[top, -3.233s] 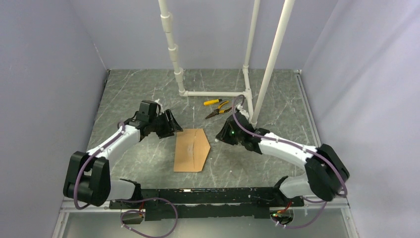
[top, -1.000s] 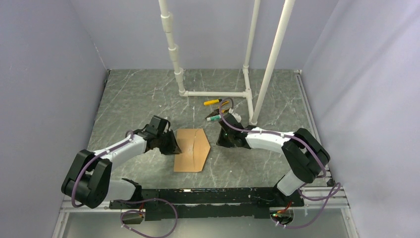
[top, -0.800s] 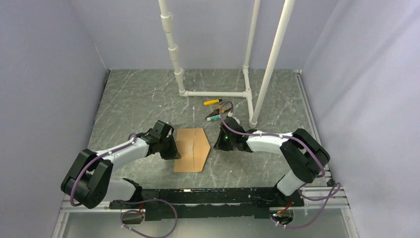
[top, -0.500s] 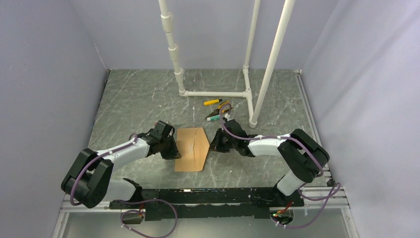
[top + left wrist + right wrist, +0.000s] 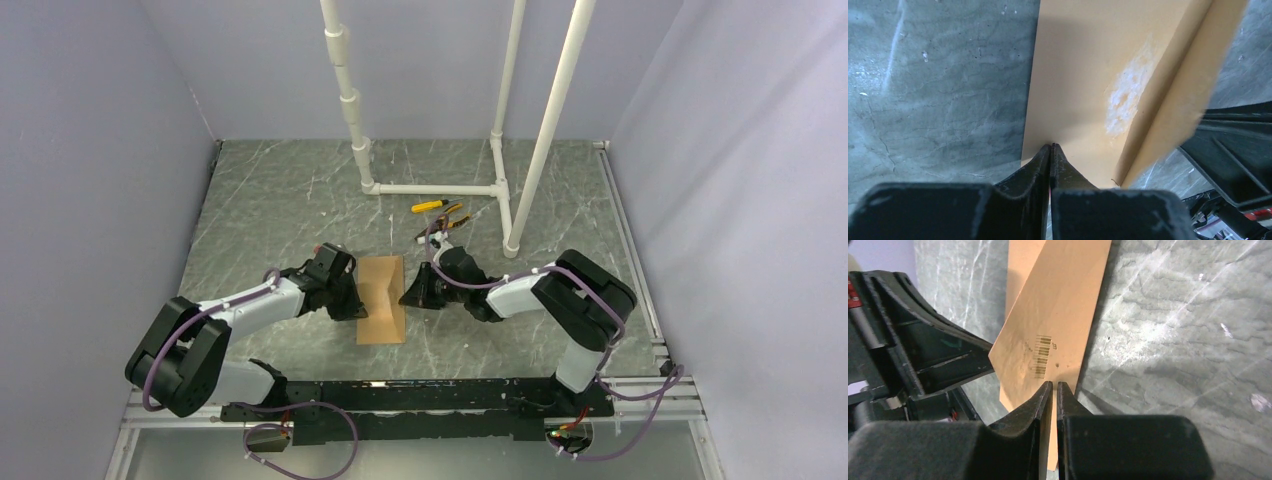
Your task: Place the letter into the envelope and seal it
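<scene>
The kraft-brown envelope point(image 5: 378, 305) lies mid-table, its body filling the left wrist view point(image 5: 1073, 75). Its pointed flap point(image 5: 393, 283) stands lifted off the table along the right side point(image 5: 1178, 85); the right wrist view shows its barcode-printed face point(image 5: 1058, 325). My left gripper point(image 5: 352, 300) is shut and holds nothing, its tips point(image 5: 1051, 146) resting on the envelope's left edge. My right gripper point(image 5: 406, 294) is closed to a thin slit against the flap's outer face, near the fold, with tan paper showing between the jaws. The letter is not in view.
Yellow-handled pliers point(image 5: 442, 222) and a small yellow tool point(image 5: 430, 206) lie behind the right arm. A white pipe frame point(image 5: 430, 188) stands at the back, with uprights point(image 5: 545, 130). Grey walls close in the left, back and right sides.
The right gripper slid left to the flap's tip and pushed it leftwards, so the flap rose from flat to tilted up. The left gripper closed at the envelope's left edge.
</scene>
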Tool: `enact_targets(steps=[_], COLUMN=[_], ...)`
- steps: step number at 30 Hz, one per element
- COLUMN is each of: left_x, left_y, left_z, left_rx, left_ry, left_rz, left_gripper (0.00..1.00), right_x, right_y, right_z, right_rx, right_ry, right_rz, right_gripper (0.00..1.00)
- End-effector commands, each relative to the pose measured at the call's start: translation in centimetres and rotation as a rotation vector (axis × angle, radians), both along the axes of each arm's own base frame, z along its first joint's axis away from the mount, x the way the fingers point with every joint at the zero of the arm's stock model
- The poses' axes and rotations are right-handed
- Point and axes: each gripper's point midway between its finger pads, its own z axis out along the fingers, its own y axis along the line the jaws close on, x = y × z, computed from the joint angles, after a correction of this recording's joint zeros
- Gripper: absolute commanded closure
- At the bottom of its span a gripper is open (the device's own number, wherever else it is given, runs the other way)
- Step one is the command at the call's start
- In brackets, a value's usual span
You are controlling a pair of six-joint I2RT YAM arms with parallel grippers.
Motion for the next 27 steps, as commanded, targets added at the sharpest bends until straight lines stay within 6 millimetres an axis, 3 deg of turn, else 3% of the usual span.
enact_targets(steps=[1, 17, 22, 27], left_x=[-1.0, -0.5, 1.1, 4.0], left_y=[1.6, 0.4, -1.8, -4.3], left_z=[-1.9, -0.9, 1.6, 4.7], left_rx=[0.077, 0.026, -0.095, -0.274], left_ry=[0.024, 0.002, -0.076, -0.18], left_rz=[0.019, -0.006, -0.067, -0.127], left_gripper=[0.92, 0.94, 0.94, 0.94], right_x=[1.1, 1.0, 0.6, -0.7], right_y=[2.4, 3.0, 1.3, -0.1], right_z=[1.8, -1.0, -2.8, -4.7], right_rx=[0.05, -0.044, -0.149, -0.22], right_ry=[-0.072, 0.014, 0.105, 0.205], right_rz=[0.024, 0.004, -0.062, -0.092], right_gripper=[0.88, 0.89, 0.91, 0.92])
